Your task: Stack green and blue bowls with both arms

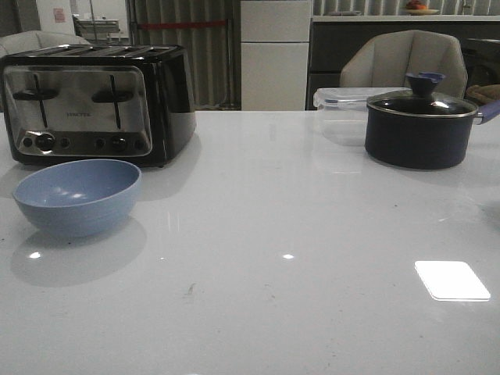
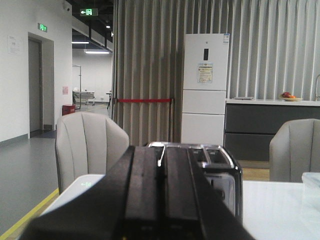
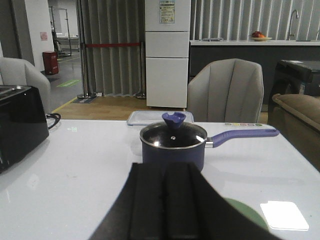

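The dusty blue bowl (image 1: pixel 78 195) sits upright and empty on the white table at the left, in front of the toaster. Only a sliver of the pale green bowl (image 3: pixel 246 212) shows, in the right wrist view, low beside and partly behind the right gripper's fingers. It does not appear in the front view. My left gripper (image 2: pixel 162 150) is nearly shut, pointing over the toaster top. My right gripper (image 3: pixel 166 167) is also nearly shut, aimed toward the navy pot. Neither gripper appears in the front view.
A black and steel toaster (image 1: pixel 94 101) stands at the back left. A dark navy pot with a glass lid (image 1: pixel 422 129) stands at the back right, with a clear plastic container (image 1: pixel 340 109) beside it. Chairs stand beyond the table's far edge.
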{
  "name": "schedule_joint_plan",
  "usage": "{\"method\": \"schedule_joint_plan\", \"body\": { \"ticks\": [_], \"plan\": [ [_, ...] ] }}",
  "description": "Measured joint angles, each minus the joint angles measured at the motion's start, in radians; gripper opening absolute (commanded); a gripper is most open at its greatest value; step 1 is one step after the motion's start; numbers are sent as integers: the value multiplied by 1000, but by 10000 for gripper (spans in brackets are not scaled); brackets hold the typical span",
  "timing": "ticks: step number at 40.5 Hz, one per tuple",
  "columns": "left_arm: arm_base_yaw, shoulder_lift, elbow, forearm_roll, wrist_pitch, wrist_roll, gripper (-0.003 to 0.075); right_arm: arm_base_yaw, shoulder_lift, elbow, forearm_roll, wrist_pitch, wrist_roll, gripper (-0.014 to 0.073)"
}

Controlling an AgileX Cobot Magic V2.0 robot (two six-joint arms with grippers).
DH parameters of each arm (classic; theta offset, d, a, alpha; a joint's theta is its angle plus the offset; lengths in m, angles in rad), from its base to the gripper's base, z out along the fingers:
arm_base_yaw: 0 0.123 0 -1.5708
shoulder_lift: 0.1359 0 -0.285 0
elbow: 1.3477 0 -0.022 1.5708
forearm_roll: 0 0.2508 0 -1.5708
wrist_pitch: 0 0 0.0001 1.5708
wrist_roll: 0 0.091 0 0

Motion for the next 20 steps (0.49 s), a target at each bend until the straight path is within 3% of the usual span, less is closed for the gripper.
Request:
{"method": "schedule_joint_plan", "body": {
  "ticks": [12, 20],
  "plan": [
    [0, 253, -342, 0, 392, 0, 98, 0, 252, -260, 0, 212, 0, 36],
    [0, 417, -392, 0, 576, 0, 98, 0, 433, -320, 0, 344, 0, 36]
  ]
}}
